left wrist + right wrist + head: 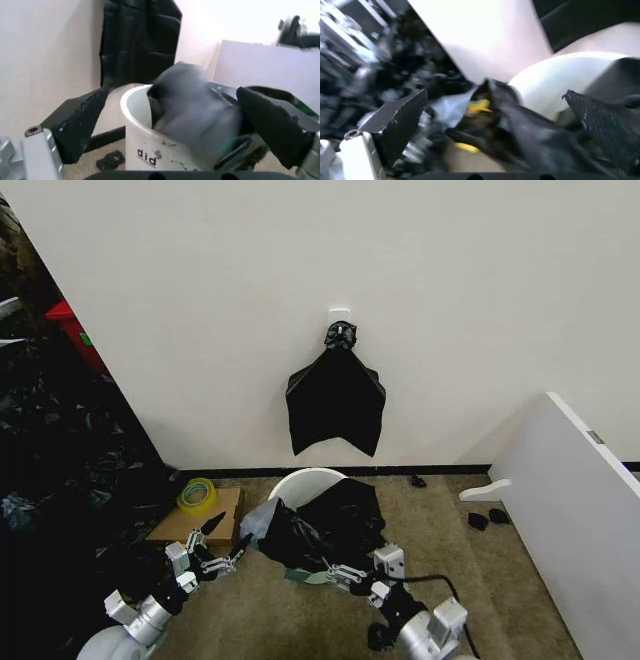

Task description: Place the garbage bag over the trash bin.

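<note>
The cream-white trash bin (305, 478) stands on the carpet near the wall, its far rim showing. The glossy black garbage bag (335, 525) lies crumpled over the bin's near side and top, a grey fold hanging off toward my left. My left gripper (227, 536) hovers open just left of that fold. In the left wrist view its fingers (75, 123) frame the bin (145, 146) and the bag (195, 108) without touching them. My right gripper (318, 573) sits low at the bag's near edge, and in the right wrist view it (495, 95) is open with bag plastic (520, 127) between the fingers.
A flat black bundle (336, 400) hangs from a white hook on the wall behind the bin. A heap of black plastic sheeting (60, 470) fills the left. A yellow-green tape roll (197, 494) rests on cardboard (215, 515). A white panel (570, 510) leans at right.
</note>
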`<state>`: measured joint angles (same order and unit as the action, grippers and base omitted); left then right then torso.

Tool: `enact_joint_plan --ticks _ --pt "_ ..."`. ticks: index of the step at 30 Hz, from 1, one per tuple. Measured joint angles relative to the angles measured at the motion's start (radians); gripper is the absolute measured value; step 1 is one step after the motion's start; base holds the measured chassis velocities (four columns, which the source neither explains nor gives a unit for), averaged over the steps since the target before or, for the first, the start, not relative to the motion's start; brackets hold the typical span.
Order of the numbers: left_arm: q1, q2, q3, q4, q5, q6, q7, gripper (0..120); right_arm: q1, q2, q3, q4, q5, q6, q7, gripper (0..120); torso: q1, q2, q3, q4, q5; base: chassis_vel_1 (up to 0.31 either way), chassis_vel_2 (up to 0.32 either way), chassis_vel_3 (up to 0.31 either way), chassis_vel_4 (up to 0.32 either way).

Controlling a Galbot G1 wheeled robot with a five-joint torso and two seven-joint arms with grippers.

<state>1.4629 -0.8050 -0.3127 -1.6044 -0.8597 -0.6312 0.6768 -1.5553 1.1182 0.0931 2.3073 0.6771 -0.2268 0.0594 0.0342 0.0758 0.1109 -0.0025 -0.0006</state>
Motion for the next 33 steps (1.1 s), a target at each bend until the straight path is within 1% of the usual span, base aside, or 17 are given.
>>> enact_joint_plan --ticks 1,3,4,6,9,13,15,16,18,20,21,23,24,26,27,31,33 --pt "0.000 0.000 0.000 0.000 0.000 0.000 0.000 100 0.000 0.000 0.000 0.000 0.000 0.000 0.000 100 0.000 0.000 0.000 0.0000 0.0000 0.000 0.000 0.000 0.000" --pt "-0.006 0.001 0.004 0.001 0.029 -0.013 -0.007 100 0.071 0.005 -0.009 0.013 0.161 -0.092 0.033 100 0.000 0.000 0.000 0.0000 -0.0001 0.000 0.000 0.000 0.000" --pt "-0.006 0.001 0.004 0.001 0.029 -0.013 -0.007 100 0.071 0.005 -0.009 0.013 0.161 -0.092 0.033 100 0.000 0.000 0.000 0.0000 -0.0001 0.000 0.000 0.000 0.000" --pt "-0.007 0.000 0.005 0.001 0.042 -0.016 -0.019 100 0.135 0.018 -0.033 -0.009 0.237 -0.154 0.067 100 0.000 0.000 0.000 -0.0001 -0.0001 0.000 0.000 0.000 0.000" --pt "-0.004 -0.002 0.004 -0.004 0.048 -0.019 -0.029 100 0.189 0.040 -0.064 -0.056 0.245 -0.179 0.089 100 0.000 0.000 0.000 0.0002 0.0000 0.000 0.000 0.000 0.000" --pt "0.021 -0.003 -0.006 -0.049 0.043 -0.026 -0.077 100 0.243 0.060 -0.071 -0.097 0.234 -0.174 0.105 100 0.000 0.000 0.000 0.0002 -0.0001 0.000 0.000 0.000 0.000" --pt "0.052 -0.009 -0.025 -0.097 0.032 -0.027 -0.145 100 0.264 0.031 -0.043 -0.098 0.218 -0.152 0.095 100 0.000 0.000 0.000 -0.0001 0.0001 0.000 0.000 0.000 0.000" --pt "0.052 -0.009 -0.025 -0.097 0.032 -0.027 -0.145 100 0.264 0.031 -0.043 -0.098 0.218 -0.152 0.095 100 0.000 0.000 0.000 -0.0001 0.0001 0.000 0.000 0.000 0.000" --pt "0.069 -0.023 -0.039 -0.125 0.029 -0.025 -0.202 100 0.283 0.005 -0.024 -0.100 0.212 -0.145 0.084 100 0.000 0.000 0.000 -0.0003 0.0000 0.000 0.000 0.000 0.000" --pt "0.099 -0.053 -0.068 -0.176 0.033 -0.010 -0.294 100 0.340 -0.042 -0.009 -0.128 0.197 -0.140 0.065 100 0.000 0.000 0.000 0.0001 0.0001 0.000 0.000 0.000 0.000" --pt "0.099 -0.053 -0.068 -0.176 0.033 -0.010 -0.294 100 0.340 -0.042 -0.009 -0.128 0.197 -0.140 0.065 100 0.000 0.000 0.000 0.0001 0.0001 0.000 0.000 0.000 0.000" --pt "0.123 -0.065 -0.088 -0.214 0.045 0.006 -0.373 100 0.408 -0.088 -0.011 -0.177 0.169 -0.139 0.044 100 0.000 0.000 0.000 -0.0004 -0.0001 0.000 0.000 0.000 0.000" --pt "0.123 -0.065 -0.088 -0.214 0.045 0.006 -0.373 100 0.408 -0.088 -0.011 -0.177 0.169 -0.139 0.044 100 0.000 0.000 0.000 -0.0004 -0.0001 0.000 0.000 0.000 0.000" --pt "0.172 -0.073 -0.125 -0.267 0.065 0.029 -0.458 100 0.511 -0.138 -0.039 -0.249 0.150 -0.145 0.017 100 0.000 0.000 0.000 0.0001 0.0003 0.000 0.000 0.000 0.000" --pt "0.172 -0.073 -0.125 -0.267 0.065 0.029 -0.458 100 0.511 -0.138 -0.039 -0.249 0.150 -0.145 0.017 100 0.000 0.000 0.000 0.0001 0.0003 0.000 0.000 0.000 0.000" --pt "0.215 -0.082 -0.152 -0.312 0.080 0.063 -0.530 100 0.614 -0.169 -0.089 -0.337 0.128 -0.166 -0.020 100 0.000 0.000 0.000 0.0003 0.0003 0.000 0.000 0.000 0.000" --pt "0.244 -0.090 -0.163 -0.344 0.101 0.091 -0.584 100 0.708 -0.187 -0.160 -0.420 0.091 -0.183 -0.063 100 0.000 0.000 0.000 0.0002 0.0002 0.000 0.000 0.000 0.000"
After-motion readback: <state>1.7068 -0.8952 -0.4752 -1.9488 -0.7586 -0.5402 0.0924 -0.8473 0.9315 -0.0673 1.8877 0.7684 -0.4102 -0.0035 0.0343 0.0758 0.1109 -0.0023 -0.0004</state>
